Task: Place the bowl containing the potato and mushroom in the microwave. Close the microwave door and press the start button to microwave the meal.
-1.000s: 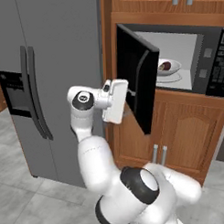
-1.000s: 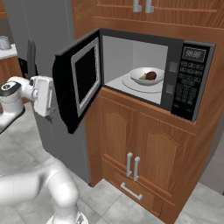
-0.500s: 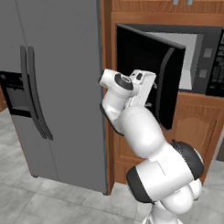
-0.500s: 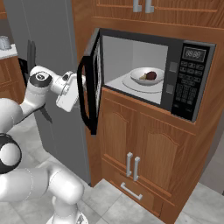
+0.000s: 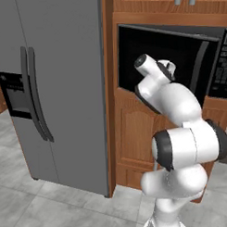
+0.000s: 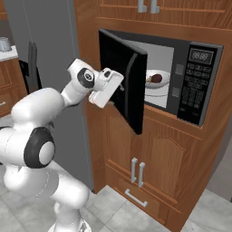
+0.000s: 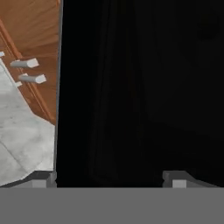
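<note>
The black microwave (image 6: 181,86) sits built into wooden cabinets, its button panel (image 6: 197,90) on the right. The microwave door (image 6: 123,88) stands about half open, its edge towards the right base camera. Inside, the white bowl (image 6: 159,81) rests on the turntable with the dark reddish-brown mushroom (image 6: 155,78) in it; I cannot make out the potato. My gripper (image 6: 118,89) presses against the door's outer face, open and holding nothing. In the hand view the black microwave door (image 7: 140,87) is very close, with the gripper (image 7: 109,178) and its fingertips (image 7: 43,178) spread wide at the bottom. In the left base view my arm covers part of the microwave door (image 5: 183,57).
A tall grey fridge (image 5: 54,89) stands directly left of the microwave column. Below the microwave are wooden cabinet doors with paired handles (image 6: 137,171) and a drawer handle (image 6: 136,198). The floor (image 5: 54,210) is grey tile.
The arm has swung right towards the microwave, pushing the door from wide open to about half shut. The bowl has not moved.
</note>
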